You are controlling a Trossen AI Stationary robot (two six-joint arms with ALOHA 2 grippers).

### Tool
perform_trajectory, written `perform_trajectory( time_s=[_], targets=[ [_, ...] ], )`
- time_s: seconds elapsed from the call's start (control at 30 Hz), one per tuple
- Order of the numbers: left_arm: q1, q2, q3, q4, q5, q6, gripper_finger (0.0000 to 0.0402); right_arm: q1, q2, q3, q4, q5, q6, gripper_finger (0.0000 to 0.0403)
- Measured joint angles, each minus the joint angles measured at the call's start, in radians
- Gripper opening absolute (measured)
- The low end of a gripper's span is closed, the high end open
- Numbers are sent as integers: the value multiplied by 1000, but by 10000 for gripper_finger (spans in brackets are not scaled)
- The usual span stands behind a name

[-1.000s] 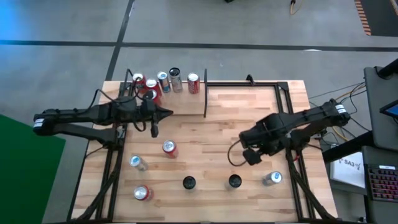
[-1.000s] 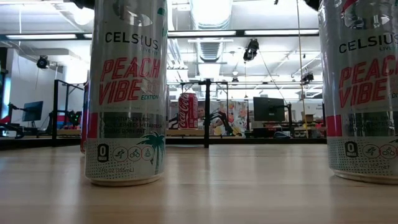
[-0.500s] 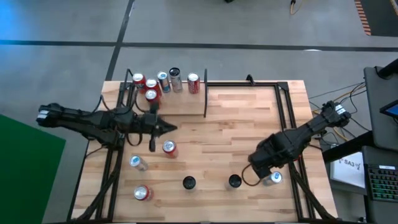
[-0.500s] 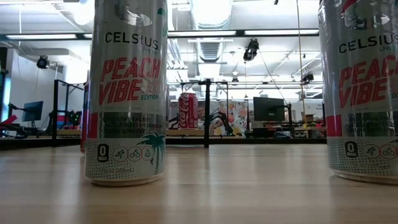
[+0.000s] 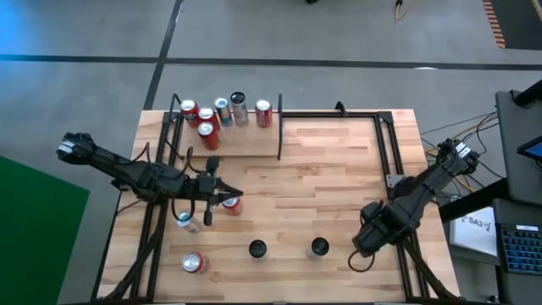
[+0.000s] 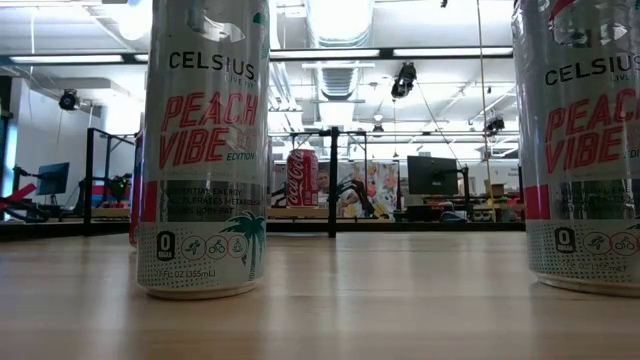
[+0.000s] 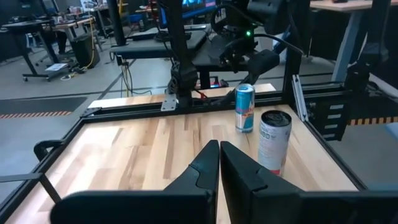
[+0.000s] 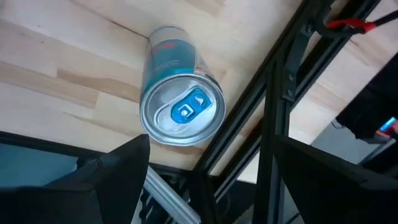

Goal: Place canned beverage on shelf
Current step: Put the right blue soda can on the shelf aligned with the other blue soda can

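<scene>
A blue and silver canned beverage [image 8: 181, 112] stands upright on the table near its right rail. My right gripper [image 8: 212, 142] hangs open above it, pointing steeply down; in the high view the gripper [image 5: 367, 242] hides the can. My left gripper [image 5: 230, 194] is shut and roughly level, above a red can [image 5: 231, 205] without touching it. In the left wrist view its fingers [image 7: 219, 163] point toward the blue can [image 7: 245, 107] and a white can [image 7: 274, 142]. The shelf [image 5: 246, 142] at the far left carries several cans on its back edge.
A silver can [image 5: 188, 223] stands upright and a red can [image 5: 193, 263] sits near the left front. Two dark-topped cans [image 5: 257, 249] [image 5: 318, 246] stand near the front edge, looming large in the low view [image 6: 203, 150]. A black upright rod [image 5: 279, 135] borders the shelf.
My left gripper has swung from beside the shelf toward the table's near edge and now hangs over the red can, still shut. My right gripper has moved toward the near right corner, rolling as it went, and now covers the blue can, still open. No can has moved.
</scene>
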Motion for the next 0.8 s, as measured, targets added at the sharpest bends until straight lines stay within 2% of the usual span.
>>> perform_trajectory(
  time_s=[0.23,0.47,0.7,0.8],
  targets=[
    [-43,29,0,27,-31,0,0,59,2,-18,89,99,49,329],
    [-71,53,0,49,-34,-1,0,79,2,-26,85,158,75,329],
    [-107,60,0,49,-72,-8,0,79,2,-81,116,166,76,329],
    [-121,60,0,48,-72,-8,0,79,3,-127,185,166,65,329]
  ],
)
